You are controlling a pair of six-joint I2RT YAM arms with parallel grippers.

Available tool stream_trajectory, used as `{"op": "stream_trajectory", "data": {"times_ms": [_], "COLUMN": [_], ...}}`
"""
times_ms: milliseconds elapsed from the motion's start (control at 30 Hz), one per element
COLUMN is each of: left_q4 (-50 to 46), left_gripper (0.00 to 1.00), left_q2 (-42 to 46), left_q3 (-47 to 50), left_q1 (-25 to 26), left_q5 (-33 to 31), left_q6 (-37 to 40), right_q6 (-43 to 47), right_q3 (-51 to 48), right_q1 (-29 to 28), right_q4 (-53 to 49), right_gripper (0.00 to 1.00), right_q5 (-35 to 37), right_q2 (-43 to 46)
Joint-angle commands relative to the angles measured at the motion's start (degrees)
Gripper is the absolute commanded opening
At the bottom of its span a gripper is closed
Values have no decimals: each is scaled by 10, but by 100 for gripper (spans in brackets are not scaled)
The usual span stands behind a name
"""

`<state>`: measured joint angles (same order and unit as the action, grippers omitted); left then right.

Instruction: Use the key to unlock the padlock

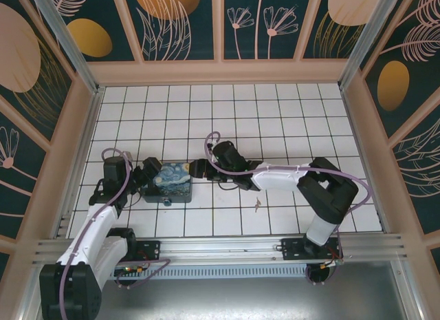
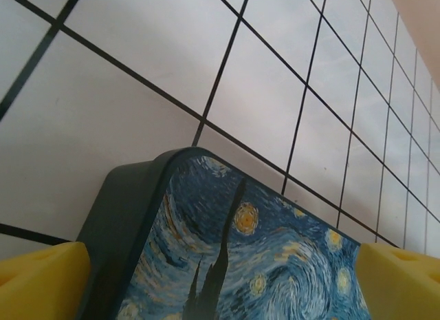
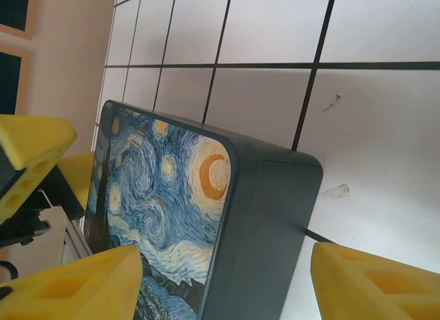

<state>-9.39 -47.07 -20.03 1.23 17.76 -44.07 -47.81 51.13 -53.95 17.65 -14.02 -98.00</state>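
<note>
Top external: key (image 1: 258,205) on surface (image 1: 227,120) right of box (image 1: 173,182); padlock (image 1: 167,201) at box's near edge. Wrist cams: left gripper (image 2: 220,285) & right gripper (image 3: 227,285), jaws apart, straddling box.

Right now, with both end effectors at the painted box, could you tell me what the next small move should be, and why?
I would probably shut the left end effector on the box to steady it. It and the right end effector both stand open astride the box, and what looks like the key lies untouched on a tile to the box's right.
</note>
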Motion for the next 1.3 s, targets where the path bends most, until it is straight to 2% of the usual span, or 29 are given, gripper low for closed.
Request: {"op": "stream_trajectory", "data": {"times_ms": [0, 100, 300, 467, 633, 900, 1067, 1267], "left_q4": [23, 38, 82, 132, 185, 267, 286, 292], "left_gripper": [99, 99, 99, 99, 98, 99, 99, 99], "left_q2": [18, 24, 7, -31, -104, -290, -378, -419], "left_q3": [14, 25, 31, 25, -6, -111, -182, -216], "left_q1": [3, 16, 91, 137, 194, 283, 311, 334], "left_q5": [31, 36, 5, -10, -30, -55, -53, -54], "left_q6": [-27, -44, -83, -107, -116, -116, -114, -116], "right_q6": [-23, -35, -39, -41, -38, -21, -28, -37], "right_q3": [15, 14, 17, 7, -9, -36, -82, -127], "right_q1": [-13, -14, -8, 20, 59, 118, 136, 156], "right_q4": [19, 28, 29, 20, 14, -28, -33, -35], "right_gripper": [65, 60, 46, 37, 36, 35, 35, 37], "right_q5": [-3, -2, 12, 27, 29, 46, 62, 76], "right_q2": [-20, -32, -39, -31, -16, 21, 70, 110]}}
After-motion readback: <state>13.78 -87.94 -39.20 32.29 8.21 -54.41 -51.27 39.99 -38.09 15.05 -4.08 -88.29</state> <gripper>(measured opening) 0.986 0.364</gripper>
